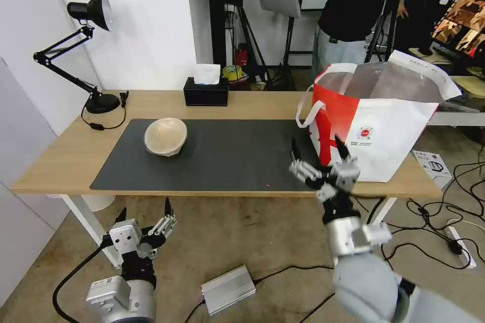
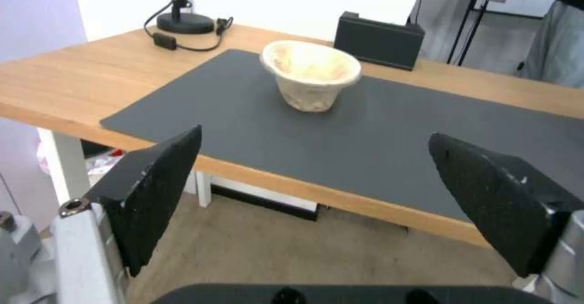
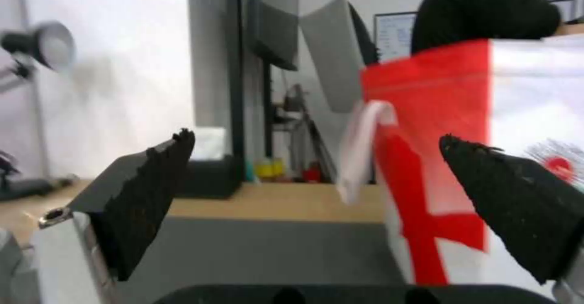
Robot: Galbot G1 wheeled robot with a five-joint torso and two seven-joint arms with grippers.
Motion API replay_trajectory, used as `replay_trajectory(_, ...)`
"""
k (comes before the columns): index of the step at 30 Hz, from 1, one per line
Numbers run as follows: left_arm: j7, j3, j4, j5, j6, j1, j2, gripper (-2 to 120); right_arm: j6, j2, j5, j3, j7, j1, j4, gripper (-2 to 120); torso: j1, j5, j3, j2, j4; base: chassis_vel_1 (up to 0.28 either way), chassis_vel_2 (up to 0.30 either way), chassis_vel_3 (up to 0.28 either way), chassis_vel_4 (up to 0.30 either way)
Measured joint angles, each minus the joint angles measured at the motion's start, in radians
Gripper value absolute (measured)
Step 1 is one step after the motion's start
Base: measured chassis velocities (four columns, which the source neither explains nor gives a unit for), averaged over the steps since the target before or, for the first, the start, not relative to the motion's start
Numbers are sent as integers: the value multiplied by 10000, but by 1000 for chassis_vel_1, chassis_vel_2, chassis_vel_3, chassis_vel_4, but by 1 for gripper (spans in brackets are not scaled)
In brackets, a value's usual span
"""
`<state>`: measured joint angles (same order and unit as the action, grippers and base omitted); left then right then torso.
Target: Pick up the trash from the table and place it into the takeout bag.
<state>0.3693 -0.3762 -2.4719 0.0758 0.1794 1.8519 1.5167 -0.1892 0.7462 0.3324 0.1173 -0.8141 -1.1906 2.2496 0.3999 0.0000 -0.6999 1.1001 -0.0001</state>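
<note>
Nearest, at seven o'clock below the table (image 1: 65, 161) edge, left gripper (image 1: 144, 214) waits spread wide; right gripper (image 1: 319, 154), wide and empty, hovers beside the takeout bag (image 1: 389, 136), seemingly after a drop; beige bowl (image 1: 165, 136) sits at ten o'clock on the mat (image 1: 227, 161).

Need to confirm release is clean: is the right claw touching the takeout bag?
Apart. In the right wrist view, the open right claw has empty space between its fingers, with the takeout bag beyond them.
</note>
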Motion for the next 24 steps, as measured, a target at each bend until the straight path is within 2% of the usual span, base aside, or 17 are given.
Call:
replay_trajectory(10, -6, -5, 86, -16, -38, -12, 19, 100, 685, -85, 485, 94, -590, -1338, 87, 100, 1, 0, 0, 0, 1, 0, 0, 0, 0)
replay_trajectory(24, -8, 12, 131, 2, -51, -45, 2, 100, 1339, -232, 599, 103, -702, -2231, 290, 100, 1, 0, 0, 0, 1, 0, 0, 0, 0)
